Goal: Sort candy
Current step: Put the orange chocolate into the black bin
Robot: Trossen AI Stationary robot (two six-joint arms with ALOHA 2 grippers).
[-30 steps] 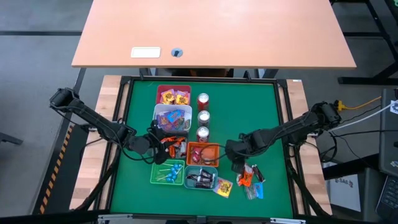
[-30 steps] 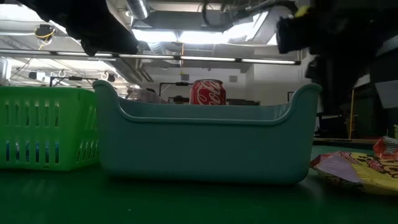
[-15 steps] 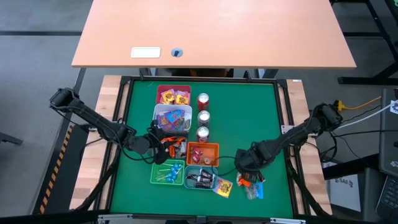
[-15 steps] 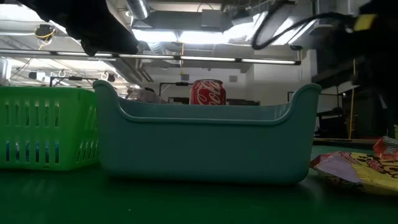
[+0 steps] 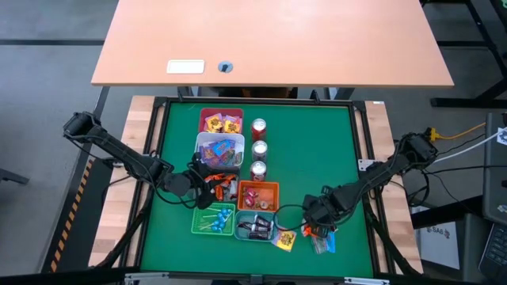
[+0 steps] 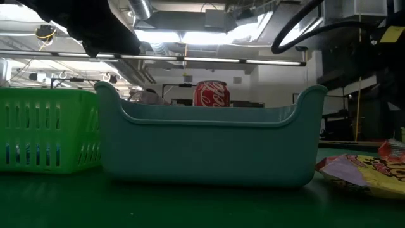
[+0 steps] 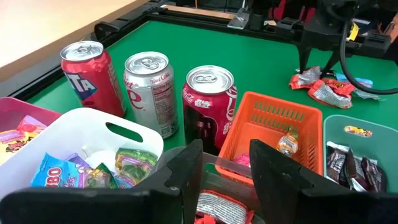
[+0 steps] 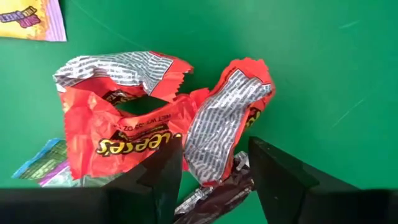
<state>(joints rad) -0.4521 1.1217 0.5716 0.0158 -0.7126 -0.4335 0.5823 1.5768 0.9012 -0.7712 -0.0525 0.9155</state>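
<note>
Loose candy (image 5: 318, 235) lies on the green mat near the front right: orange wrappers (image 8: 134, 134), one turned silver side up (image 8: 227, 118), and a yellow packet (image 5: 285, 238). My right gripper (image 8: 214, 148) hangs open just above the orange wrappers, pointing down, with a finger on each side of the silver-backed one; I cannot tell if it touches. More candy (image 7: 217, 208) lies between the white bin (image 5: 219, 149) and the orange bin (image 5: 258, 195). My left gripper (image 7: 225, 152) stands open over it.
Three cans (image 5: 258, 150) stand in a row right of the magenta bin (image 5: 220, 120) and the white bin. A green bin (image 5: 214, 220) holds lollipops, and a teal bin (image 6: 209, 142) holds dark sweets. Bare mat lies at the far right and far left.
My right gripper has gone from beside the orange bin toward the table's near edge and a little right. It has sunk over the loose orange wrappers and stayed open.
</note>
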